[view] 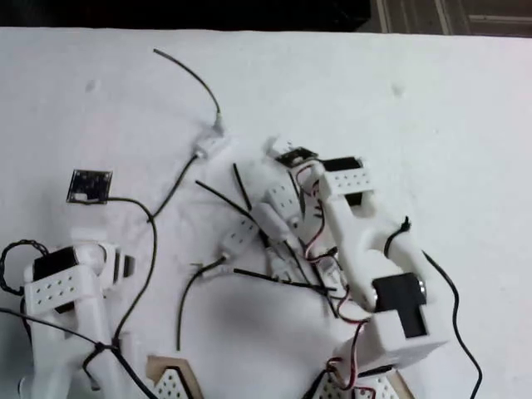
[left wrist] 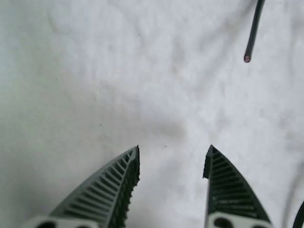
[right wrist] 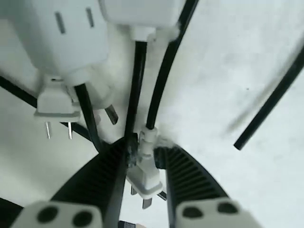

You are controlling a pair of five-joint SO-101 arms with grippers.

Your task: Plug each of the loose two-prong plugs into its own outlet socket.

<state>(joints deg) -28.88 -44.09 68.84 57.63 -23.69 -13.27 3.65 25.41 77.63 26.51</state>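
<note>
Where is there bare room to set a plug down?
Bare: the cloth along the far edge, right of the right arm, and under the left gripper. Crowded: the cable tangle around the plug in the right gripper.

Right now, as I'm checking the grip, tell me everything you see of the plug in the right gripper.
The plug is white and looks plastic, with flat metal prongs at one end and a collar at the other, where its black cord leaves. The right gripper is shut on its body, ribbed fingers on either side, prongs toward the camera.
</note>
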